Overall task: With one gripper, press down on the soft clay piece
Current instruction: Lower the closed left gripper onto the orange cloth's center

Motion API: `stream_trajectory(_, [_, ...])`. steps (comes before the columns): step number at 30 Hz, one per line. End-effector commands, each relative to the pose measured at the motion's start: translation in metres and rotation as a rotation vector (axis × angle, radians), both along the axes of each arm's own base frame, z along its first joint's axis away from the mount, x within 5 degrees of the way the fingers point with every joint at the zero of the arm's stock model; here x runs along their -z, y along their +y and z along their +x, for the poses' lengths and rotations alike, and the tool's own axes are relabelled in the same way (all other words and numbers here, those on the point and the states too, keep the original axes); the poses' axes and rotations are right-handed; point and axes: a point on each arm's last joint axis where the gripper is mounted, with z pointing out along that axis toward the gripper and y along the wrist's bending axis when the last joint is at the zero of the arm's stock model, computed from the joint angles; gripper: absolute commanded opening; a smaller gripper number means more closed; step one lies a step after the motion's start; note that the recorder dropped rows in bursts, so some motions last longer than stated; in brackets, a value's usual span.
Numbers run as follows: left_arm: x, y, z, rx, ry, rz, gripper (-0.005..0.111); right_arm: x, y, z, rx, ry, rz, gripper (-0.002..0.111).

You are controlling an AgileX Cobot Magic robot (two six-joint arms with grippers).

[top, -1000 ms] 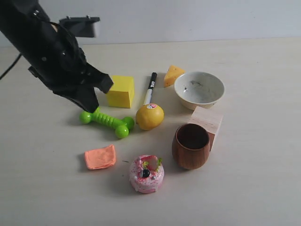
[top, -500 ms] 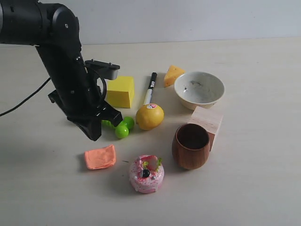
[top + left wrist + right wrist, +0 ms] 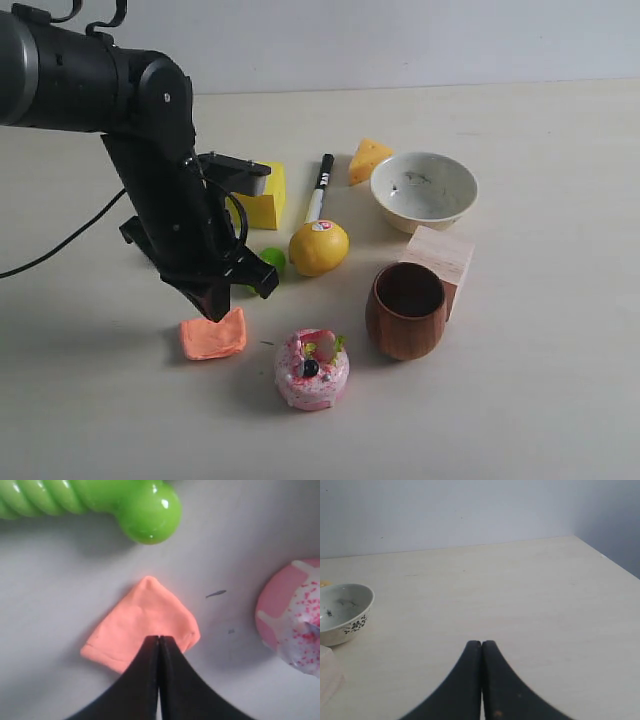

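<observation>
The soft clay piece (image 3: 212, 335) is a flat salmon-orange lump lying on the table in front of the green dumbbell toy. In the left wrist view the clay piece (image 3: 140, 622) lies directly under my left gripper (image 3: 159, 639), whose fingers are shut with nothing between them. From the exterior view the left gripper (image 3: 216, 308) points down just over the clay's far edge; I cannot tell whether it touches. My right gripper (image 3: 481, 643) is shut, empty, and hangs over bare table away from the clay.
Close to the clay are a pink cake toy (image 3: 312, 369) and a green dumbbell toy (image 3: 100, 505). Farther back sit a yellow cube (image 3: 268, 198), a lemon (image 3: 319, 247), a marker (image 3: 319, 187), a cheese wedge (image 3: 368, 160), a white bowl (image 3: 424, 190), a wooden block (image 3: 440, 255) and a brown cup (image 3: 405, 310).
My left arm has swung forward and down from above the dumbbell to just over the clay piece, now covering most of the dumbbell. The objects have not moved.
</observation>
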Motion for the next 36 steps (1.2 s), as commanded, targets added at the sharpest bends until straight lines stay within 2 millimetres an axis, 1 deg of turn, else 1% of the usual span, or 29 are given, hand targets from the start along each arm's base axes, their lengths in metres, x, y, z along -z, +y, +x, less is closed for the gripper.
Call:
stream_trajectory(1, [0.001, 0.001, 0.001, -0.032, -0.016, 0.022, 0.0, 0.0, -0.001, 0.0, 0.006, -0.011, -0.01, 0.0])
stream_trajectory(7, [0.003, 0.0, 0.0, -0.03, -0.025, 0.022, 0.0, 0.0, -0.001, 0.0, 0.006, -0.011, -0.01, 0.0])
stream_trajectory(12, [0.018, 0.01, -0.01, -0.008, -0.012, 0.076, 0.0, 0.0, -0.001, 0.0, 0.006, -0.011, -0.01, 0.0])
stream_trajectory(16, [0.027, 0.014, -0.014, -0.011, -0.018, 0.079, 0.0, 0.0, -0.001, 0.0, 0.006, -0.011, -0.01, 0.0])
stream_trajectory(25, [0.026, 0.011, -0.013, -0.015, -0.035, 0.052, 0.0, 0.0, -0.001, 0.0, 0.006, -0.011, -0.01, 0.0])
stream_trajectory(30, [0.024, 0.006, -0.013, -0.018, -0.033, 0.0, 0.0, 0.0, -0.001, 0.0, 0.006, -0.011, -0.01, 0.0])
stream_trajectory(36, [0.028, 0.007, -0.012, -0.008, -0.039, 0.016, 0.0, 0.0, -0.001, 0.0, 0.006, -0.011, -0.01, 0.0])
